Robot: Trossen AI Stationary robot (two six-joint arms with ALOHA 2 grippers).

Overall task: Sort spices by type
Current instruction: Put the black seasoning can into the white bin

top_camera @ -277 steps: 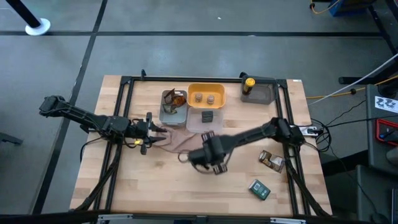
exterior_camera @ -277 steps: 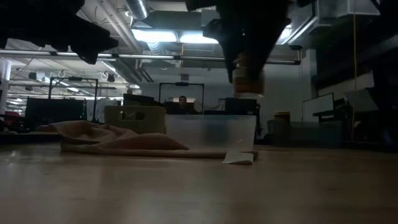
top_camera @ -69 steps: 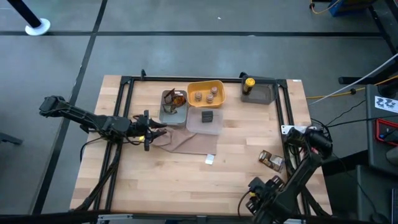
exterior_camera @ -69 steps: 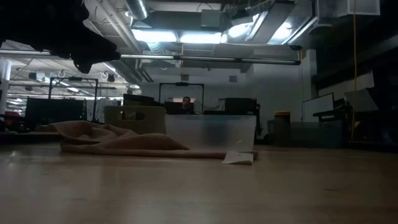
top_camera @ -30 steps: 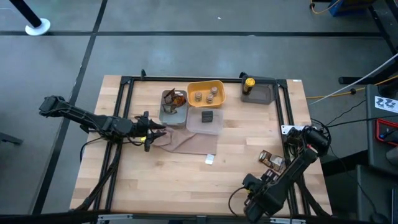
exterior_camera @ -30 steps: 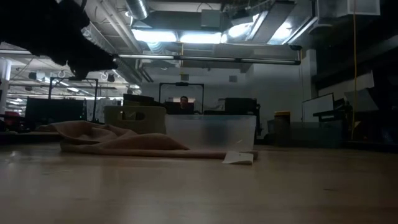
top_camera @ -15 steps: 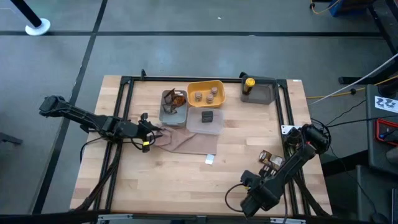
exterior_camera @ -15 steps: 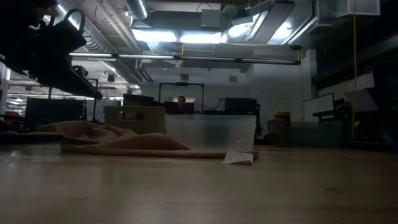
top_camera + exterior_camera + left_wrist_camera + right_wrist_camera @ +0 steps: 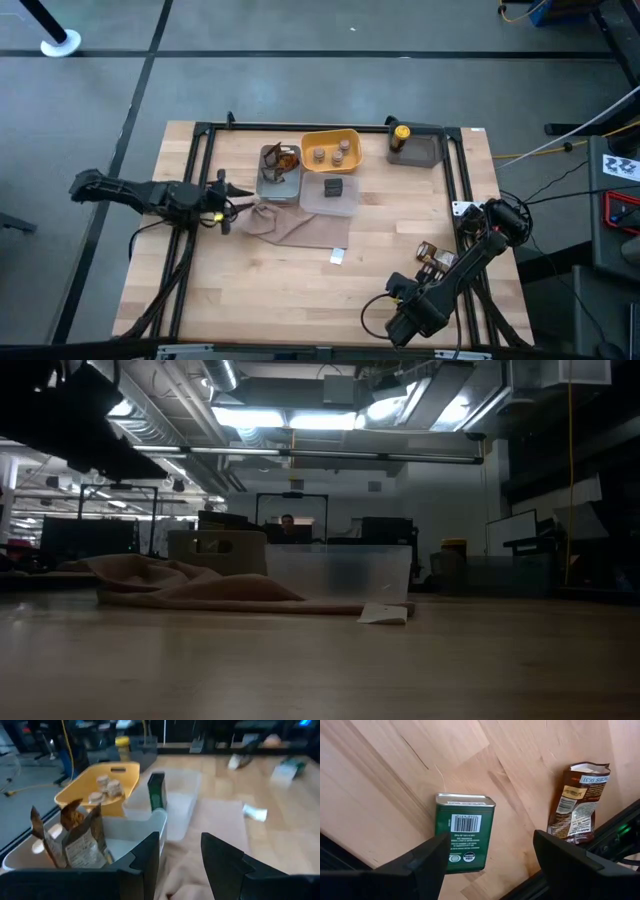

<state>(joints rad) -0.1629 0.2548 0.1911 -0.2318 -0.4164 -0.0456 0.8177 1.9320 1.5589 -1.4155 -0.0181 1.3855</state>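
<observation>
1. The right gripper [image 9: 485, 857] hangs open directly over the green box [image 9: 464, 838], fingers spread wide either side of it and holding nothing; the box lies flat on the wooden table [image 9: 395, 765].
2. In the right wrist view a brown foil packet [image 9: 576, 802] lies near the green box, by the table's dark frame.
3. From above, the right gripper [image 9: 410, 312] covers the green box entirely; only the brown foil packet [image 9: 436, 259] shows beside the arm.
4. The left gripper [image 9: 179, 855] sits just beside the grey tray [image 9: 125, 832], its fingers parted and empty, over the beige cloth [image 9: 210, 840].
5. The left wrist view shows brown packets [image 9: 67, 837] standing in the grey tray, tan jars [image 9: 106, 787] in the yellow tray [image 9: 87, 782] beyond it, and a dark box [image 9: 156, 790] upright in the clear tray [image 9: 180, 795].
6. The high view adds the yellow-capped bottle [image 9: 399, 135], well apart from the grey tray in another tray at the table's back edge.
7. The low view looks across the bare wood to a dim workshop: ceiling lights, pipes, desks, and a person [image 9: 288, 523] seated far behind.
</observation>
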